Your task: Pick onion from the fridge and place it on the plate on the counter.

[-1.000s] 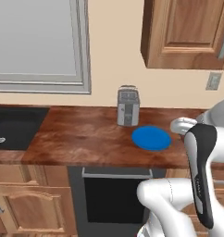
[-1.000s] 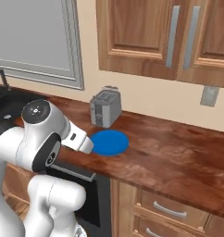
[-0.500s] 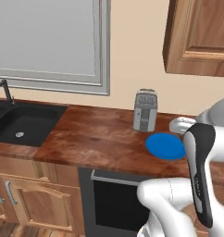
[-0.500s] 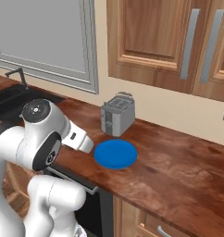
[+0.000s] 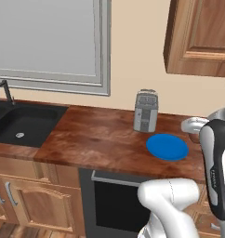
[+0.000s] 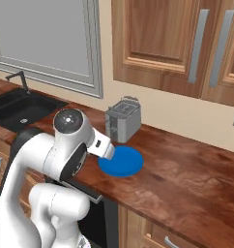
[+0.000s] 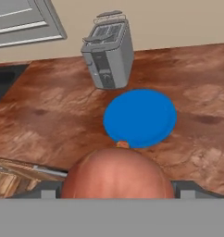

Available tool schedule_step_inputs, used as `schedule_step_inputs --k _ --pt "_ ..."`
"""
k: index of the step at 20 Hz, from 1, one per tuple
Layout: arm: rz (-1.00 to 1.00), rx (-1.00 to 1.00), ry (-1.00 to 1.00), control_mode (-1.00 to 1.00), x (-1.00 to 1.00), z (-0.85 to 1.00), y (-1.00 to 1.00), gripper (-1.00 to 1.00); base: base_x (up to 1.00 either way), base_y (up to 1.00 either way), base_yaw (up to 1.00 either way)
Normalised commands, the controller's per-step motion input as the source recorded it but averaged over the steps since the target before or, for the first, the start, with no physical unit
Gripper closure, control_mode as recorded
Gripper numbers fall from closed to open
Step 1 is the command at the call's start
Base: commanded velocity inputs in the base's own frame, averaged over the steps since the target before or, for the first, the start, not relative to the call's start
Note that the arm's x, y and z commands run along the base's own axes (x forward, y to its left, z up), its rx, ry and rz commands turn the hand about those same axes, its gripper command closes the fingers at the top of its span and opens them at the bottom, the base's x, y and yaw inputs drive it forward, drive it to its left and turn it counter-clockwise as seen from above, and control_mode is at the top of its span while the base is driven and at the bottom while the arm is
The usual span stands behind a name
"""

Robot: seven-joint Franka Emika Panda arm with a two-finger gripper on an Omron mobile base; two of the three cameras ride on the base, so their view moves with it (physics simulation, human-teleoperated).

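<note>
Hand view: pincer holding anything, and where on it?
Yes, the onion, gripped across its sides between the pincer fingers, stem tip pointing toward the plate.

A tan wall (image 5: 133,51) has a big window (image 5: 49,39). Brown cupboards (image 6: 172,43) hang up high. A black sink (image 5: 19,123) sits left of a grey toaster (image 5: 145,111).

I see the plate (image 5: 167,146) lying flat on the counter (image 5: 100,139), just in front of the toaster (image 5: 145,111), which stands near the back wall. The sink (image 5: 19,123) sits well off to the left. The onion (image 7: 117,176) hangs before the plate.
</note>
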Motion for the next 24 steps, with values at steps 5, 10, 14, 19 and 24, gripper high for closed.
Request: schedule_step_inputs --k 5,10,14,19,24 --pt "0.02 0.0 0.01 -1.0 0.37 -0.15 -0.21 1.0 0.0 0.0 0.0" --pt "0.0 0.0 0.03 -1.0 0.52 -0.37 -0.02 1.0 0.0 0.0 0.0" --pt "0.0 0.0 0.11 -1.0 0.74 -0.52 -0.04 1.0 0.0 0.0 0.0" --pt "0.05 0.0 0.08 -1.0 0.7 -0.55 -0.11 1.0 0.0 0.0 0.0" --pt "0.1 0.0 0.01 -1.0 0.35 -0.56 -0.27 1.0 0.0 0.0 0.0"
